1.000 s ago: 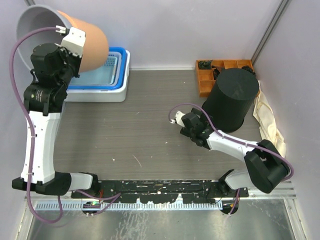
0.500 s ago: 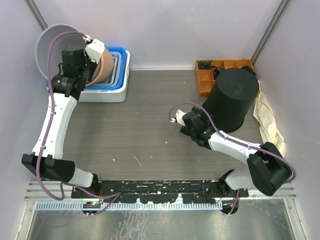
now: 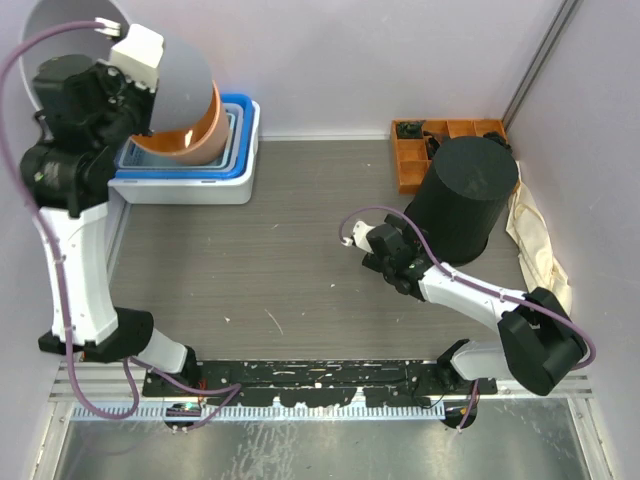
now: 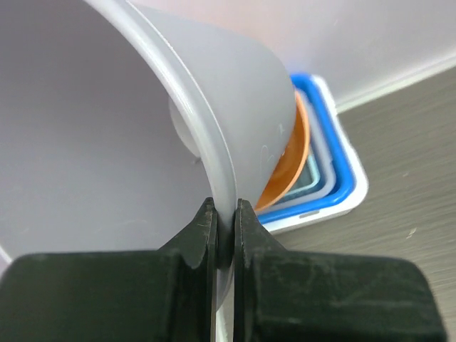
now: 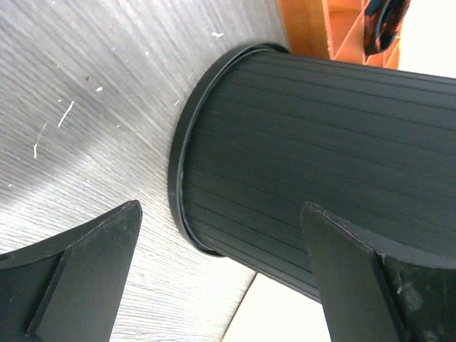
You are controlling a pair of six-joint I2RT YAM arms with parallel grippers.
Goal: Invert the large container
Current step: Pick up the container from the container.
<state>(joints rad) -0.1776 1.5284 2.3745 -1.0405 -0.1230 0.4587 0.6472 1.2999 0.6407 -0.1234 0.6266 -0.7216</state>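
Between the left jaws, the rim of the grey container (image 4: pixel 228 92) is pinched; right jaws gape.

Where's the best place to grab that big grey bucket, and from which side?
By its thin rim, coming edge-on at the open mouth so one finger goes inside and one outside. The grey bucket looks far too wide to span across its body, and the left gripper is pinching the rim exactly this way.
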